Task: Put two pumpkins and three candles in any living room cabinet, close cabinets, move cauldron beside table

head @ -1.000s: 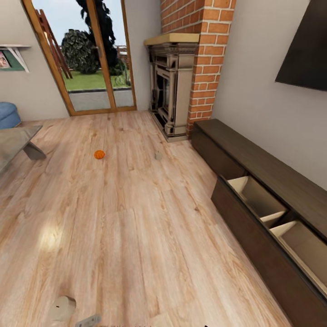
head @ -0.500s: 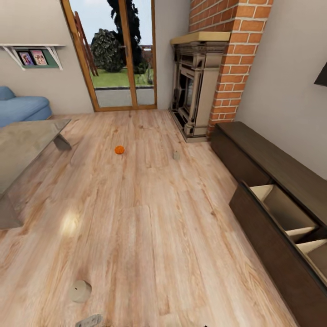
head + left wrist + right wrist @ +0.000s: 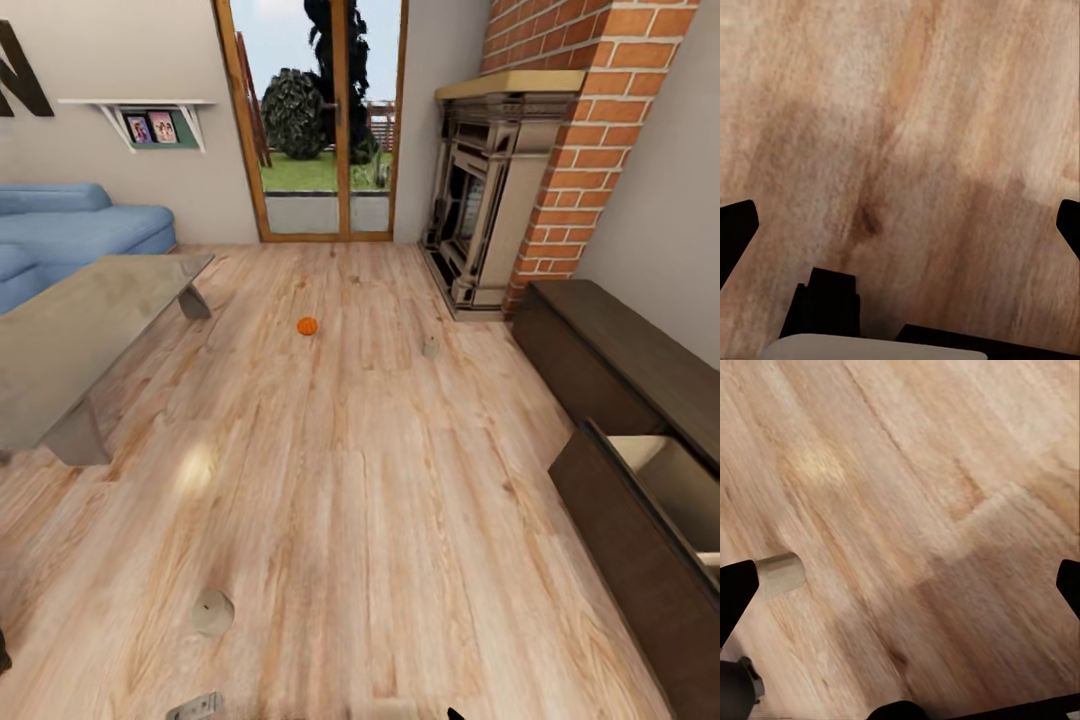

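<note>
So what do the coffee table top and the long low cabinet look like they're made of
The table top looks like grey glass, judging by its smooth, faintly reflective sheen. The cabinet looks like dark-brown matt wood, with a pale beige lining in its open drawer.

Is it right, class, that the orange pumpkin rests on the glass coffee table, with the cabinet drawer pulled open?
Not quite. The head view shows the pumpkin on the wooden floor, beside the table, not on it. The cabinet drawer is indeed open.
</note>
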Available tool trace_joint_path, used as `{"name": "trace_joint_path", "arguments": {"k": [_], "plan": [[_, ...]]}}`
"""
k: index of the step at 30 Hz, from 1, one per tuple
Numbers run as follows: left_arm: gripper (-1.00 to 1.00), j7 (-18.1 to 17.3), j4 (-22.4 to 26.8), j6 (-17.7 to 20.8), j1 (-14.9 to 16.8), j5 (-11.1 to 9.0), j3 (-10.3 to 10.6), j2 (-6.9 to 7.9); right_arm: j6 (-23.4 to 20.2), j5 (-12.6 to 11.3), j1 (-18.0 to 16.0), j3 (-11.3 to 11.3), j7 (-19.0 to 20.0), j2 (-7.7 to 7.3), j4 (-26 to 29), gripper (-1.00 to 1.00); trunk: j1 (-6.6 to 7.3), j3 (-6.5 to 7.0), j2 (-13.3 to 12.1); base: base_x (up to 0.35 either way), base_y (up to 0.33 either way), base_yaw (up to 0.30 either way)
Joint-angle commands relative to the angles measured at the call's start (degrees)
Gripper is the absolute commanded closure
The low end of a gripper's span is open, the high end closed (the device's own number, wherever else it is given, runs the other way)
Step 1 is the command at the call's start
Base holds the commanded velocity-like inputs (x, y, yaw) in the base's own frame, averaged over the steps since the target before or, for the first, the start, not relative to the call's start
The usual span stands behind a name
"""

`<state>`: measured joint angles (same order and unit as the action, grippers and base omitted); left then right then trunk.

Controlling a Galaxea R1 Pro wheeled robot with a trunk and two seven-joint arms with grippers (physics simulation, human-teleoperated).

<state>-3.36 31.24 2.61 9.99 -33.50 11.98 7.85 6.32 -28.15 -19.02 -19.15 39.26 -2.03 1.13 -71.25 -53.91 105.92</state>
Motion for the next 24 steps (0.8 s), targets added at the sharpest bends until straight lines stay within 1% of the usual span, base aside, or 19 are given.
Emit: {"name": "trace_joint_path", "arguments": {"k": [1, 18, 21, 24], "plan": [[-1.0, 0.0, 0.05, 0.2, 0.03, -0.54, 0.24, 0.06, 0.24, 0.37, -0.04, -0.45, 0.15, 0.0, -0.08, -1.0, 0.01, -0.01, 0.02, 0.0, 0.0, 0.296], [-1.0, 0.46, 0.05, 0.98, 0.03, -0.95, 0.07, 0.06, 0.21, 0.38, 0.01, -0.36, 0.28, -0.1, -0.08, -1.0, 0.01, 0.43, 0.02, 0.0, 0.0, 0.293], [-1.0, 0.46, 0.05, 0.99, 0.03, -0.96, 0.06, 0.06, 0.05, 0.29, -0.03, -0.44, 0.7, -0.39, -0.08, -1.0, 0.01, 0.46, 0.02, 0.0, 0.0, 0.104], [-1.0, 0.46, 0.05, 0.99, 0.03, -0.96, 0.06, 0.06, -0.56, -0.04, -0.05, -0.6, 0.2, -0.51, -0.12, -1.0, 0.01, 0.47, 0.02, 0.0, 0.0, 0.027]]}}
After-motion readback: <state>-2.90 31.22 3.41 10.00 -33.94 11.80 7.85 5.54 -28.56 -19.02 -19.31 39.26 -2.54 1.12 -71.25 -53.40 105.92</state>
